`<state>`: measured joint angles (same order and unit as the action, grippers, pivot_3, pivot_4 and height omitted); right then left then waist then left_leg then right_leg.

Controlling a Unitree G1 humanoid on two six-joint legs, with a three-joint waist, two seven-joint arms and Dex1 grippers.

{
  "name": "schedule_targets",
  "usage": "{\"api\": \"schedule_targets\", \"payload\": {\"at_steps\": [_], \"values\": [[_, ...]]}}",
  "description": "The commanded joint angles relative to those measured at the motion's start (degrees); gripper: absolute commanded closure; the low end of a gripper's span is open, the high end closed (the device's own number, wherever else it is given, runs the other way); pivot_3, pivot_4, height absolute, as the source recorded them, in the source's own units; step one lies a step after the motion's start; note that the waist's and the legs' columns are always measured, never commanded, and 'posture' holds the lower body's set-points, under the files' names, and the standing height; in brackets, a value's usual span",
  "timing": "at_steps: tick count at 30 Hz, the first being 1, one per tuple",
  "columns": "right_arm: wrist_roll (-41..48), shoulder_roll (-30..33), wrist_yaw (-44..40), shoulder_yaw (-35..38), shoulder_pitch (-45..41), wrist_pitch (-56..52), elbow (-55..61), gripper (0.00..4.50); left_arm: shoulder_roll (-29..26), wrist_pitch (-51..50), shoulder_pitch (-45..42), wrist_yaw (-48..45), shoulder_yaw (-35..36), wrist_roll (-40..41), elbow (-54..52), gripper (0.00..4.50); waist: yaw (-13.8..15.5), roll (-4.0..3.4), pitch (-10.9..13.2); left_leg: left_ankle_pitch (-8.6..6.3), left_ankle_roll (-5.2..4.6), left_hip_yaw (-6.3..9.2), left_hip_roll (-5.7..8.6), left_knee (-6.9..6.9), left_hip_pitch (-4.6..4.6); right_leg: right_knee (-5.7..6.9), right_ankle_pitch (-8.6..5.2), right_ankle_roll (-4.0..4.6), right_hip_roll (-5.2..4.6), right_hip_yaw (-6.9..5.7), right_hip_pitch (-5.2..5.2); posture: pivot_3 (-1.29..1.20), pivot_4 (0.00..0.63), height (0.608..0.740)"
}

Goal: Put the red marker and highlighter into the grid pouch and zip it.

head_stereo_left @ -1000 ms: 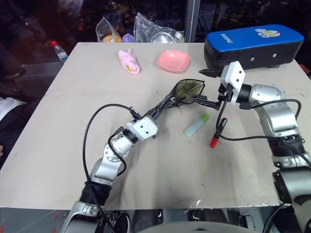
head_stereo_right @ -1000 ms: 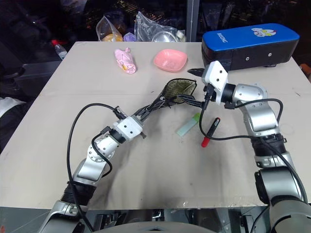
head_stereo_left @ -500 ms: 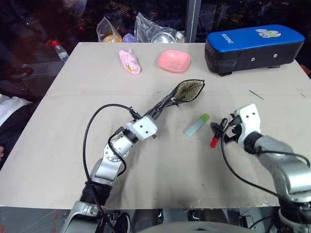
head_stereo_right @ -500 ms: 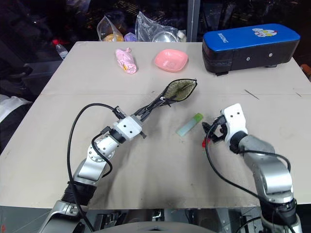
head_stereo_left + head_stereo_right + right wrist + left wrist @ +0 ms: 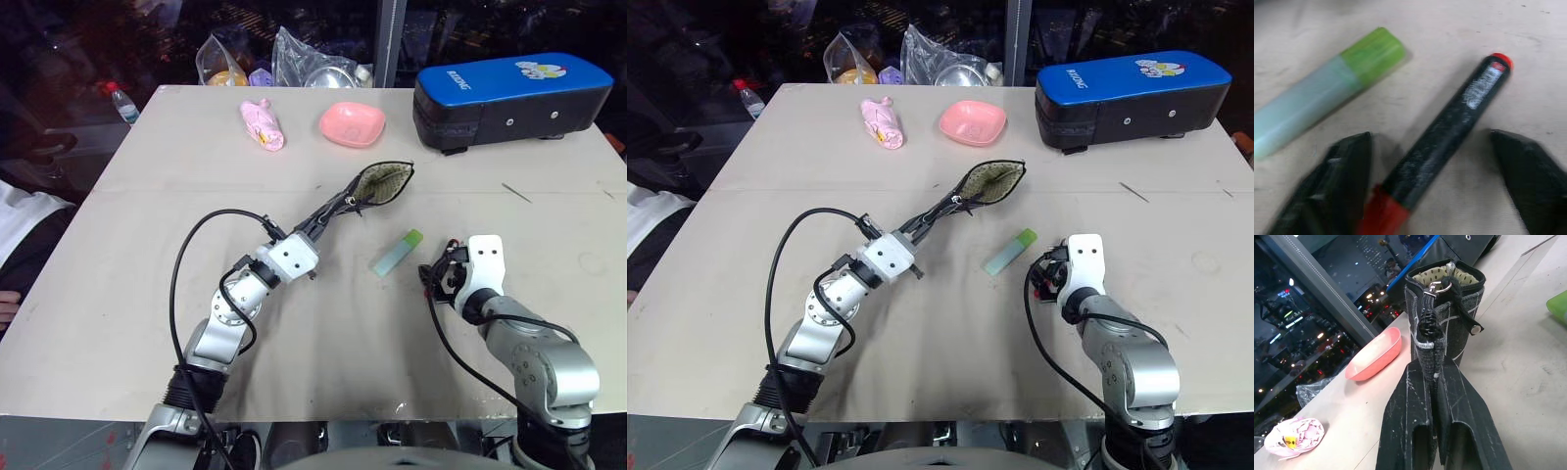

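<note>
Red marker (image 5: 1442, 134) between right gripper (image 5: 1435, 181) fingers

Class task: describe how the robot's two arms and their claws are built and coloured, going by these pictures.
Both arms are silver-grey metal with rounded joint housings and black bands between segments. A loose black cable loops alongside each arm. Each wrist carries a white block-shaped housing. The left claw has two long, flat, tapering black fingers, scuffed with pale scratches. The right claw has the same pointed black fingers.
</note>
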<state>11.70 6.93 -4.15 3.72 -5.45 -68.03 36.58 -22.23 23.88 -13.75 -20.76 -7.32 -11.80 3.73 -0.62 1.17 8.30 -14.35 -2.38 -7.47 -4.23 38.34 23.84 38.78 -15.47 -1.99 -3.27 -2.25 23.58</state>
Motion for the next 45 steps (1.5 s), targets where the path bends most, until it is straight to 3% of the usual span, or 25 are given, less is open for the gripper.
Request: {"api": "schedule_targets", "payload": {"at_steps": [1, 4, 5, 10, 13, 18, 23, 35, 45], "values": [[-1.43, -0.19, 1.93, -0.22, 0.68, -0.55, -2.53, 2.62, 0.16, 0.62, -0.87, 0.82, 0.57, 0.49, -0.71, 4.50, -0.01, 0.06, -0.05, 0.00, 0.00, 0.00, 0.00, 0.00, -0.01, 0.00, 0.00, 0.00, 0.00, 0.00, 0.00, 0.00, 0.150, 0.740], [-3.12, -3.48, 6.38, 5.09, -2.51, 0.76, -5.04, 4.15, 0.46, 0.55, -0.52, 0.77, 0.55, 0.96, -1.07, 4.50, -0.10, 0.17, -0.12, 0.00, 0.00, 0.00, 0.00, 0.00, -0.01, 0.01, 0.00, 0.00, 0.01, 0.00, 0.00, 0.00, 0.150, 0.740], [-3.54, -4.19, 7.57, 6.76, -3.65, 1.19, -5.97, 4.23, 0.49, 0.54, -0.47, 0.73, 0.52, 1.00, -1.14, 4.50, -0.16, 0.21, -0.14, 0.00, 0.00, 0.00, -0.01, 0.00, -0.03, 0.03, 0.00, 0.00, 0.02, 0.01, -0.02, 0.00, 0.150, 0.740], [-5.15, 0.75, 7.05, 10.11, -9.36, 9.81, -12.38, 4.23, 0.78, 0.58, -0.67, 0.60, 0.39, 0.95, -1.00, 4.50, 0.38, 0.20, -0.13, 0.00, -0.02, 0.02, 0.02, 0.04, 0.01, 0.03, 0.01, 0.00, -0.09, -0.01, -0.04, 0.00, 0.150, 0.740], [-7.15, 14.37, -5.99, 3.98, -13.19, 26.23, -18.55, 4.23, 0.88, 0.65, -1.27, 0.50, 0.30, 0.96, -0.51, 4.50, 0.08, -0.02, 0.01, -0.03, -0.08, -0.10, 0.11, 0.03, 0.04, -0.04, 0.01, 0.00, -0.18, 0.06, 0.00, 0.00, 0.150, 0.740], [-9.47, 30.34, -26.30, -4.35, -17.16, 50.46, -25.43, 4.23, 1.03, 0.99, -1.83, 0.23, -0.06, 0.95, 0.00, 4.50, -0.39, -0.17, 0.10, -0.09, -0.17, -0.12, 0.03, -0.02, -0.03, -0.12, 0.00, -0.02, 0.12, 0.15, 0.02, 0.00, 0.150, 0.740], [-13.93, 39.52, -40.10, -11.75, -23.69, 69.65, -33.95, 4.23, 1.51, 1.34, -2.69, 0.14, -0.57, 0.65, 0.90, 4.50, -0.23, -0.20, 0.14, -0.05, -0.11, -0.09, -0.05, -0.11, -0.04, -0.20, -0.01, 0.01, 0.22, 0.12, 0.02, 0.00, 0.150, 0.740], [-28.64, 39.32, -49.26, -23.20, -44.39, 88.49, -51.96, 4.23, 1.45, 2.74, -3.26, -0.83, -2.75, 0.10, 1.24, 4.50, 0.03, -0.22, 0.16, -0.02, -0.06, -0.34, -0.05, 0.02, -0.03, -0.20, 0.00, 0.00, 0.10, 0.23, 0.03, 0.00, 0.150, 0.740], [-36.34, 30.36, -47.58, -29.63, -53.11, 98.11, -60.45, 4.23, 1.43, 3.20, -3.67, -0.63, -3.36, -0.77, 1.06, 4.50, -0.12, -0.25, 0.18, 0.01, -0.01, -0.72, -0.10, 0.02, -0.08, -0.08, 0.00, 0.01, 0.11, 0.25, 0.07, 0.00, 0.150, 0.740]]}}
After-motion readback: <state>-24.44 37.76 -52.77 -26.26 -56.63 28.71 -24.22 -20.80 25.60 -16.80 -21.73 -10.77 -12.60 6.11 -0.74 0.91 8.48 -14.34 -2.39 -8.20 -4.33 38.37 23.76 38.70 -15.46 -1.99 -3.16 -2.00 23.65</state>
